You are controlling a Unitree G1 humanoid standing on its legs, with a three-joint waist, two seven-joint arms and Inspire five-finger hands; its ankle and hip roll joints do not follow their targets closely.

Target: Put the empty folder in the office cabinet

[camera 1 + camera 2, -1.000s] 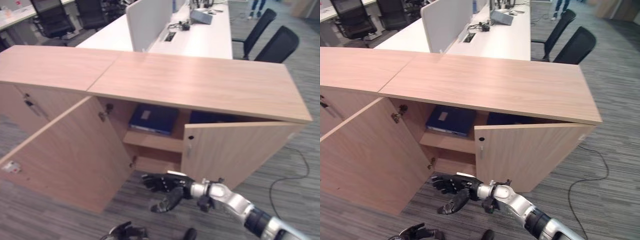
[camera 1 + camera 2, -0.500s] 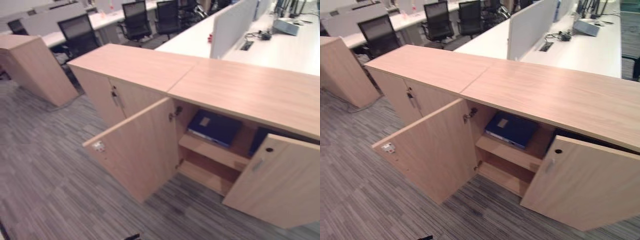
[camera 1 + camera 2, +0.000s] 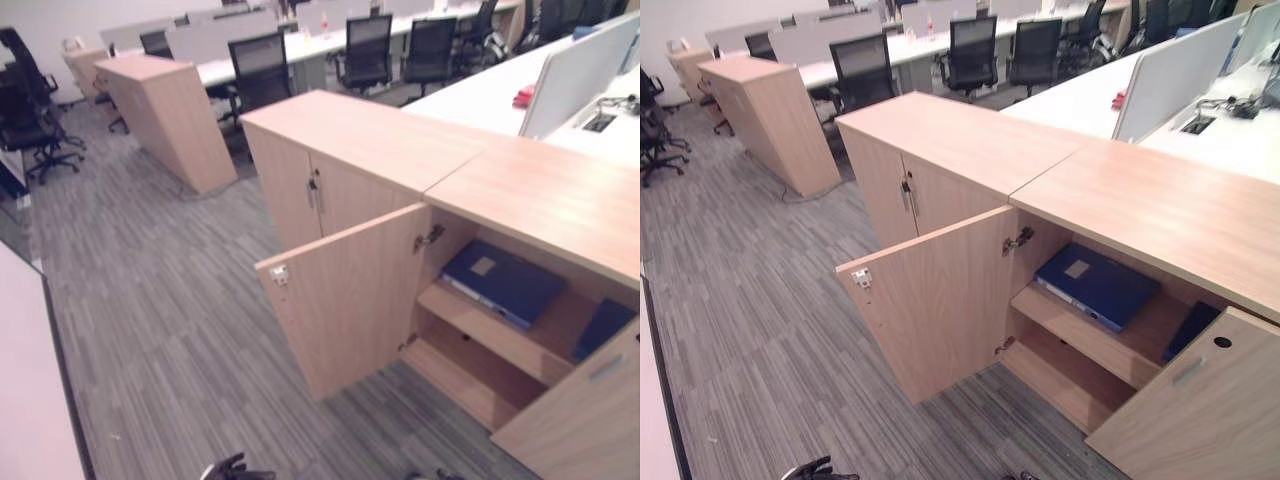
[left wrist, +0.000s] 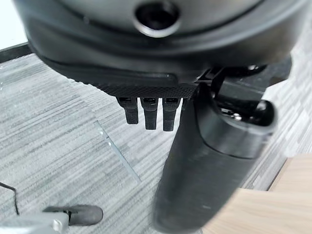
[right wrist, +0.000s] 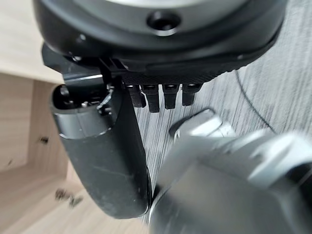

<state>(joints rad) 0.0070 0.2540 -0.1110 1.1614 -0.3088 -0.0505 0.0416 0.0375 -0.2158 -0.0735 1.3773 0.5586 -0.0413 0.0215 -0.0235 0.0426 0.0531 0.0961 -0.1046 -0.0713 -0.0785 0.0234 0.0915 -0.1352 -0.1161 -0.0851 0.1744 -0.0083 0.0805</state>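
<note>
A blue folder lies flat on the upper shelf of the open wooden office cabinet. A second blue folder lies flat further right on the same shelf. The cabinet's left door swings wide open and its right door stands partly open. My left hand hangs low over the carpet, well short of the cabinet; in its wrist view the left hand is open and holds nothing. In the right wrist view my right hand hangs open and empty near the cabinet's wood.
A shut twin cabinet adjoins the open one on the left. Another wooden unit and several black office chairs stand behind. White desks with a divider lie beyond the cabinet. Grey carpet spreads to the left.
The camera has swung left, so the cabinet now sits at the right of the picture. My right hand, stretched out by the lower shelf a second ago, has dropped back low.
</note>
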